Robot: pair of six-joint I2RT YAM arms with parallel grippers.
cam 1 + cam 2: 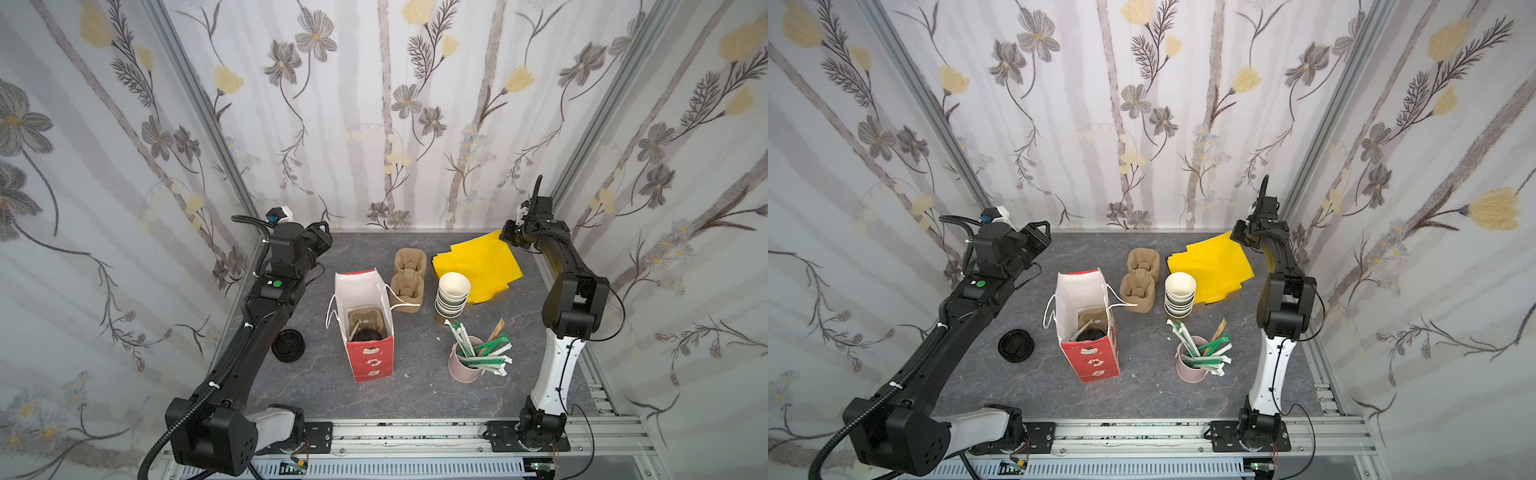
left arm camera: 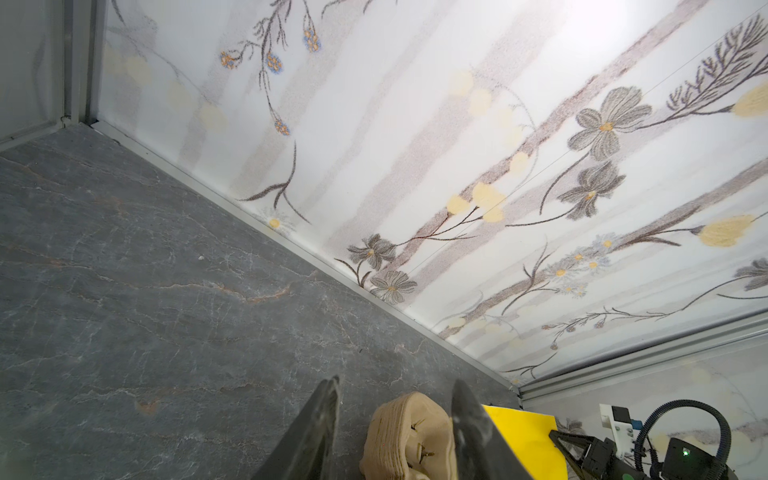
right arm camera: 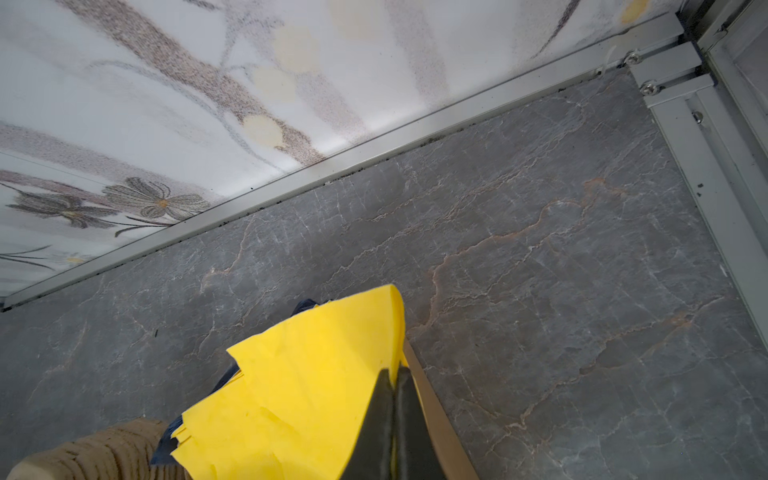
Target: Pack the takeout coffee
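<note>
Now: left tool (image 2: 397, 380) part-open, empty; right tool (image 3: 392, 370) pinching yellow napkin (image 3: 311, 374) beside cup stack (image 1: 453, 286); coffee (image 1: 368, 333) inside bag (image 1: 372, 365).

The black-lidded takeout coffee (image 1: 366, 333) sits lid-up in the carrier (image 1: 363, 316) inside the paper bag (image 1: 362, 286).

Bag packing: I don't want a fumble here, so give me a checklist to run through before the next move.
1. The bag upright, mouth open: ok.
2. The coffee lidded, inside the bag: ok.
3. The right gripper shut on the yellow sheet: ok.
4. Only one sheet pinched: cannot tell.
5. The left gripper open, empty: ok.
6. Way to the bag free: not ok, the cup stack stands between.
</note>
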